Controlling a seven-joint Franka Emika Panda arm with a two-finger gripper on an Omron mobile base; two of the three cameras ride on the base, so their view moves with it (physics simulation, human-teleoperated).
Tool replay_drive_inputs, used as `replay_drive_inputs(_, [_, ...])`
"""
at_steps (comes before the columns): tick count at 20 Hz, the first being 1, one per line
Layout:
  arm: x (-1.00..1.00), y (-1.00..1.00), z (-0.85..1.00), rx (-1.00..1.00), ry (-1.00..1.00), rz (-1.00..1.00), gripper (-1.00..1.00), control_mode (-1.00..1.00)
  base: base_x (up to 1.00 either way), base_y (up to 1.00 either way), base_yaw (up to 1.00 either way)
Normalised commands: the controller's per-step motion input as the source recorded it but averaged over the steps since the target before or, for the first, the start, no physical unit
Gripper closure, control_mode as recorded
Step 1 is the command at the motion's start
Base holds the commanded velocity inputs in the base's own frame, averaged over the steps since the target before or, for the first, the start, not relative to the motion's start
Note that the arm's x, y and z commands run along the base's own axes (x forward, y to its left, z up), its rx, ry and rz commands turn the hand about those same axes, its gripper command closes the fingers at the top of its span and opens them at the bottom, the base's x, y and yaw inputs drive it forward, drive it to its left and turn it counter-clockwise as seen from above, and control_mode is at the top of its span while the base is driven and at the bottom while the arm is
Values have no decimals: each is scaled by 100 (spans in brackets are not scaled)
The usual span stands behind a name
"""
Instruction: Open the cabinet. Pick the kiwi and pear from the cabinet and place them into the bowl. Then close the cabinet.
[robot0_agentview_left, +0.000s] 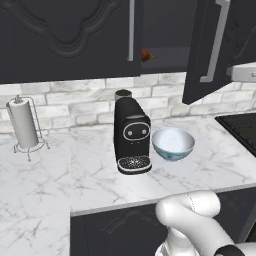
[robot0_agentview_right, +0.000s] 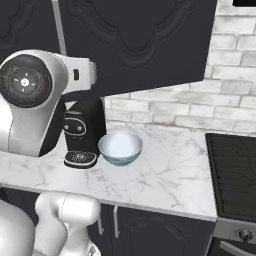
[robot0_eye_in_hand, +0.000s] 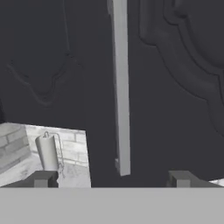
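Cabinet (robot0_agentview_left: 70, 35) half open: right door swung out, left door still shut.
It hangs above the counter (robot0_agentview_left: 60, 170), with something small and reddish (robot0_agentview_left: 146, 55) inside, and the bowl (robot0_agentview_left: 173, 143) waits below by the coffee machine (robot0_agentview_left: 131, 135). The gripper (robot0_eye_in_hand: 113, 178) stands wide and empty before the silver handle (robot0_eye_in_hand: 120, 87); I think it should leave that bar, then move left past the door's edge toward the opening.

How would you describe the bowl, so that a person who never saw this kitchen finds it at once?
Look at the white marble counter under the black wall cabinet. Near its middle stands a black coffee machine, and the bowl sits just to its right, between the machine and the dark stovetop. It is the only round, open, white dish with a pale blue tint; the paper towel holder far left is tall and upright.
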Motion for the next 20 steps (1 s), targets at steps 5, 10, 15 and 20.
replay_drive_inputs(5, [-36, 57, 3, -11, -2, -2, -100, -100, 0, 0, 0])
replay_drive_inputs(10, [0, 54, 0, -7, 0, -9, -100, -100, 0, 0, 0])
replay_drive_inputs(15, [0, 21, 0, -4, 0, -6, -100, -100, 0, 0, 0])
replay_drive_inputs(20, [0, 3, 0, -1, 0, 0, -100, -100, 0, 0, 0])
